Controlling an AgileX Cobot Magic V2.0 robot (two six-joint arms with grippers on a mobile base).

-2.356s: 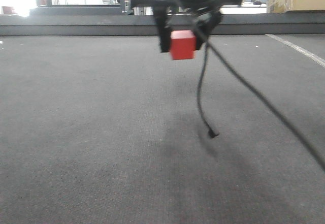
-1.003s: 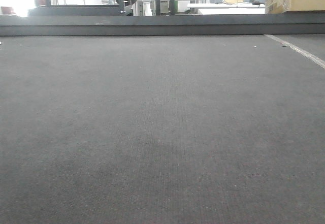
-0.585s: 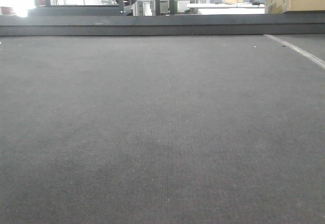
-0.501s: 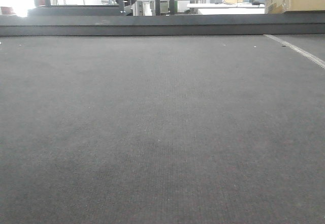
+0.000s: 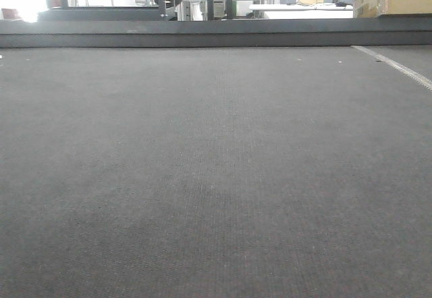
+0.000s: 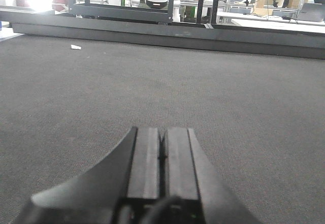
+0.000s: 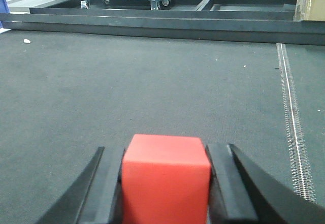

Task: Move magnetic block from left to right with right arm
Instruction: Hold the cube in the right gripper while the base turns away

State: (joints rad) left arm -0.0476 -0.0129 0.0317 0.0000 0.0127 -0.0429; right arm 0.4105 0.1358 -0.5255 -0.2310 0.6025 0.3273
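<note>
Right wrist-mounted view: the magnetic block (image 7: 166, 178) is clamped between the fingers of the right gripper (image 7: 166, 159), well short of the far rail (image 7: 152, 23). Its lower part is cut off by the frame edge, so contact with the mat (image 7: 127, 82) cannot be judged. A pale stitched strip (image 7: 290, 107) runs toward the rail. Left wrist view: the left gripper (image 6: 162, 145) has its fingers pressed together on nothing, and a white scrap (image 6: 75, 46) lies near the rail. The front view shows only mat, strip and rail; the block appears in the right wrist view alone.
</note>
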